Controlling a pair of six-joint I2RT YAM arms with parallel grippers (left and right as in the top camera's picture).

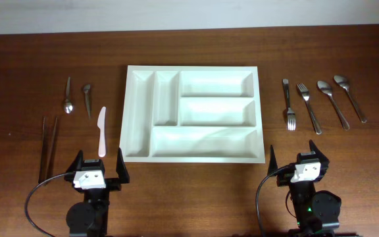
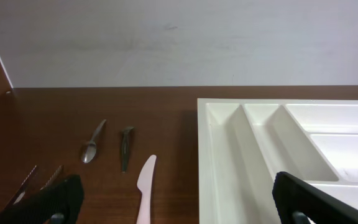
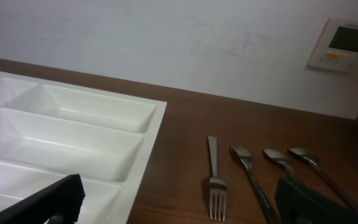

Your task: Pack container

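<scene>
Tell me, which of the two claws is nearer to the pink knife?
Left. The left gripper sits right by the pink knife's near end. The right gripper is far off, beyond the white tray's other side.

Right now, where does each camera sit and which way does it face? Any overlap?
Overhead: above the table, looking down at a slant at the tray and toward the far wall; left gripper and right gripper show at the near edge.
Left wrist: low at the near edge, facing the far wall over the tray's left end and pink knife; own fingers at bottom corners.
Right wrist: low, facing the same wall over the tray's right end and a fork; own fingers at bottom corners.
Shared: all three see the tray.
</scene>
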